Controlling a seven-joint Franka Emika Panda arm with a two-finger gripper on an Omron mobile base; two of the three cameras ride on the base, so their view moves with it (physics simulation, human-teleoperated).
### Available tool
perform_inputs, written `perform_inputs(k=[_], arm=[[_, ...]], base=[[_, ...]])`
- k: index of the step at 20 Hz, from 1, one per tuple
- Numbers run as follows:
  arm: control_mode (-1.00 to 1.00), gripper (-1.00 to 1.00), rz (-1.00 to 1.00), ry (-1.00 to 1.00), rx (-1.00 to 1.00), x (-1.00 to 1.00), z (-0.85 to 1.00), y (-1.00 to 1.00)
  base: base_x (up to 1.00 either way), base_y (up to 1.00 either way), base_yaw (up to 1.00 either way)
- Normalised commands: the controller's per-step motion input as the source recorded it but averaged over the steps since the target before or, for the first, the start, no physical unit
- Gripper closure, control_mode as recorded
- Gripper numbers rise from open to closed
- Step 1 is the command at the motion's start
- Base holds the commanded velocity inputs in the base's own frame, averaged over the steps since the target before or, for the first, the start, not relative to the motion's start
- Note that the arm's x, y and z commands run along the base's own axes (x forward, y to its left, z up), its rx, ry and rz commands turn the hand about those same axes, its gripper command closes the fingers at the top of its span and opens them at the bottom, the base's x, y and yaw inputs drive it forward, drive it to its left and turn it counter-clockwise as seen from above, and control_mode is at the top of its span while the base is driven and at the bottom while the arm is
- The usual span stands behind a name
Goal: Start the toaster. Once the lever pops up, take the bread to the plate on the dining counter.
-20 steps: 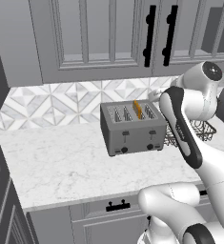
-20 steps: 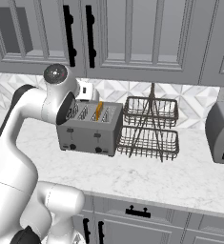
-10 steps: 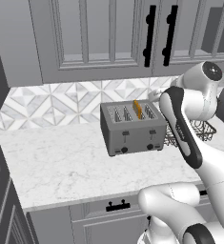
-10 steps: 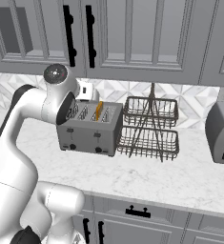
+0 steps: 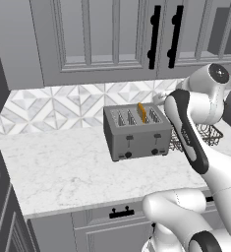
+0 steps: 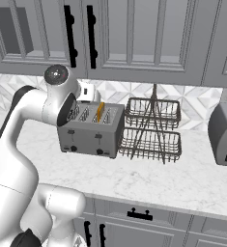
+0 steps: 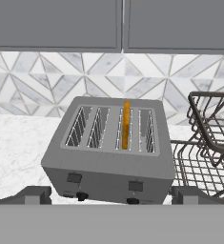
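Left base view: the toaster (image 5: 137, 132) stood on the marble desk (image 5: 63, 167) near the tiled wall, the bread (image 5: 142, 112) upright in a slot, arm bent over beside it.

Right base view: a wire rack (image 6: 150, 129) stood just beside the toaster (image 6: 91, 129).

Hand view: bread (image 7: 126, 125) in third slot from left, levers facing camera. Whether the hand was apart or together, I could not tell.

Glossy white arm (image 5: 205, 162), dark joint bands
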Motion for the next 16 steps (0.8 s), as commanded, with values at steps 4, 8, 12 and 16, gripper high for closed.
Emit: perform_inputs(k=[4, 8, 12, 16], arm=[[-1.0, -1.0, 0.0, 0.0, 0.0, 0.0, 0.0, 0.0], [-1.0, -1.0, 0.0, 0.0, 0.0, 0.0, 0.0, 0.0], [-1.0, -1.0, 0.0, 0.0, 0.0, 0.0, 0.0, 0.0], [-1.0, -1.0, 0.0, 0.0, 0.0, 0.0, 0.0, 0.0]], base=[[0.0, 0.0, 0.0], [0.0, 0.0, 0.0], [0.0, 0.0, 0.0], [0.0, 0.0, 0.0]])
